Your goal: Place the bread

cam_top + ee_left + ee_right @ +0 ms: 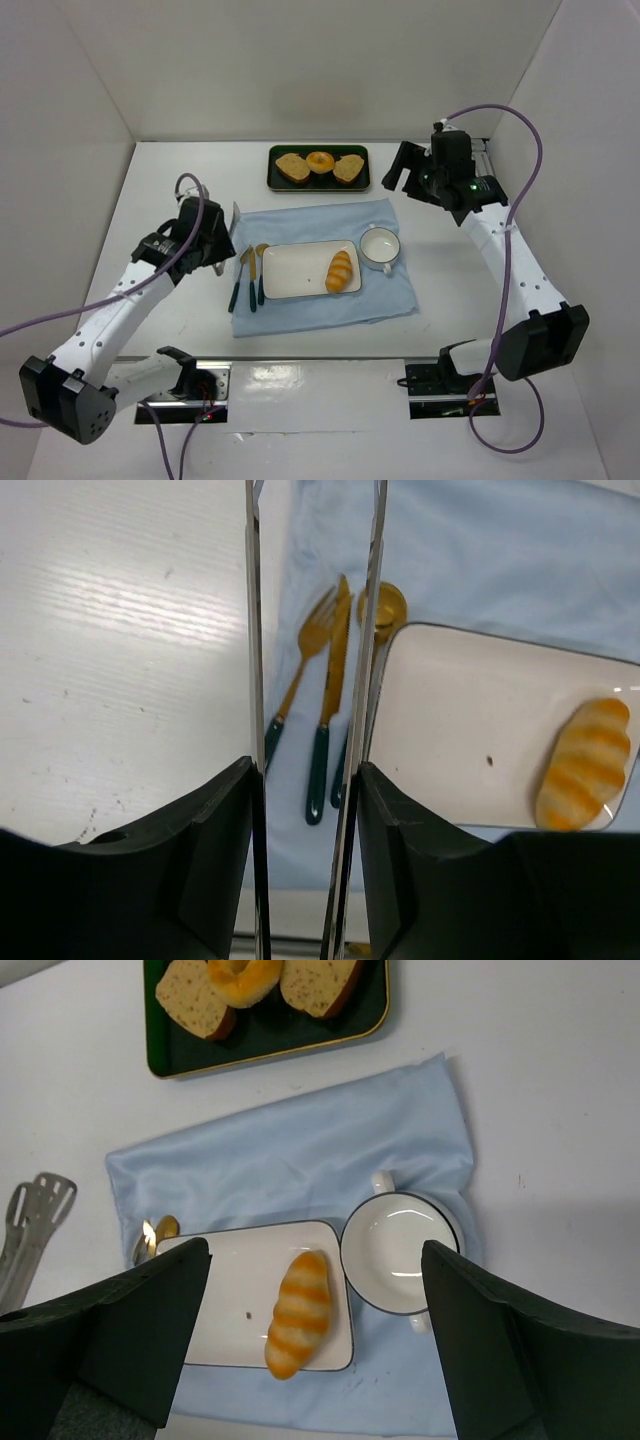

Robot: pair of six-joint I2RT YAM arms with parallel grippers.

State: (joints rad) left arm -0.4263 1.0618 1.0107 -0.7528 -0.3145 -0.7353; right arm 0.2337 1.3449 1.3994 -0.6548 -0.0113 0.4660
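The left arm runs diagonally from its base at the near left corner of the white table point(150, 180). The left gripper point(220, 245) is held raised, just off the left edge of the light-blue cloth point(320, 215), and aims right. Its black fingers point(215, 830) are clamped on a pair of thin metal tongs point(255, 630), whose two blades stand slightly apart with nothing between them. The tips point past the gold fork, knife and spoon with dark green handles point(248, 275). The right arm climbs from the near right base along the right side. The right gripper point(403, 168) is raised near the far right and tilted down toward the setting, its fingers spread wide and holding nothing. The small oblong golden-yellow bread roll point(340, 271) lies at the right end of the white rectangular plate with a dark rim point(295, 270), in the middle of the cloth. A white cup point(380, 245) sits just beside the plate's far right corner. Beyond the cloth, a dark green tray with a gold rim point(362, 155) holds two brown toast slices point(292, 167) on either side of a round orange bun point(320, 161).
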